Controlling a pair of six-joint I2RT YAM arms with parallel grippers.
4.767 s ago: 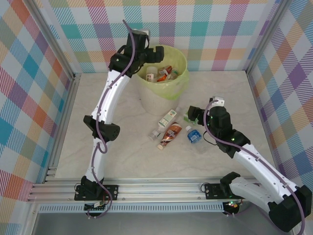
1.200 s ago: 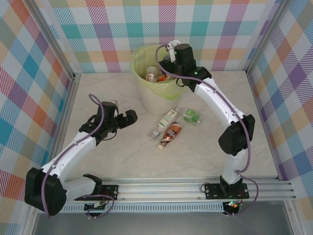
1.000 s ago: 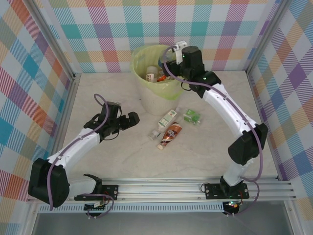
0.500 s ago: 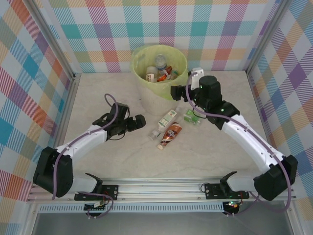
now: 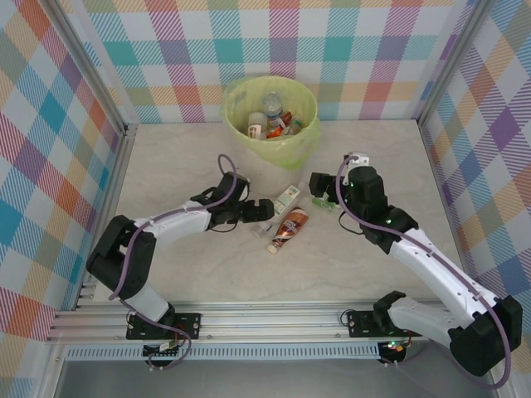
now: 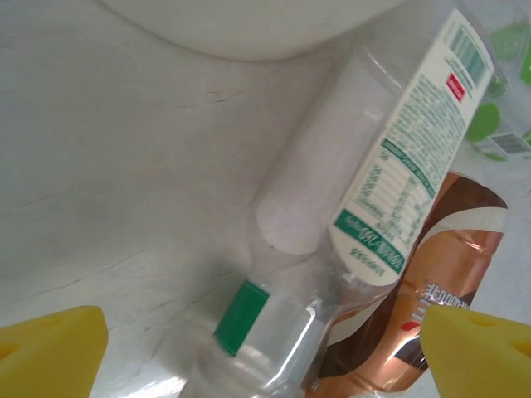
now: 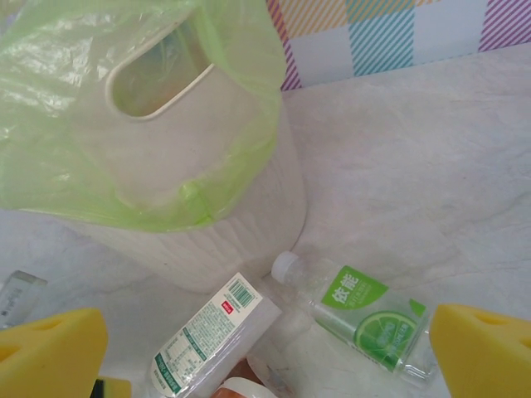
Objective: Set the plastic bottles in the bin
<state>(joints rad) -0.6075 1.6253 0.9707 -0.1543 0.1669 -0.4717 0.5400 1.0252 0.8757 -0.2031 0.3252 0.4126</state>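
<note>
A small clear bottle with a green band [image 6: 253, 327] lies on the table between the yellow fingertips [image 6: 50, 352] of my left gripper [image 6: 265, 361], which is open and low around it. Beside it lies a brown labelled bottle [image 6: 444, 274] [image 5: 288, 230]. My right gripper [image 7: 265, 356] [image 5: 319, 189] hangs open above a lime-labelled bottle [image 7: 369, 313] [image 5: 326, 200], nothing between its fingers. The bin [image 5: 286, 148] [image 7: 207, 215], lined with a pale green bag, stands at the back and holds several bottles [image 5: 270, 123].
Metal frame rails [image 5: 116, 182] run along the left side and the near edge of the table. Checked walls close the back and both sides. Bare marble-look tabletop [image 5: 390, 157] spreads right of the bin and in front of the bottles.
The right arm has left the bin's rim and come down near the lime-labelled bottle. My left gripper has slid right across the table to the small clear bottle.
</note>
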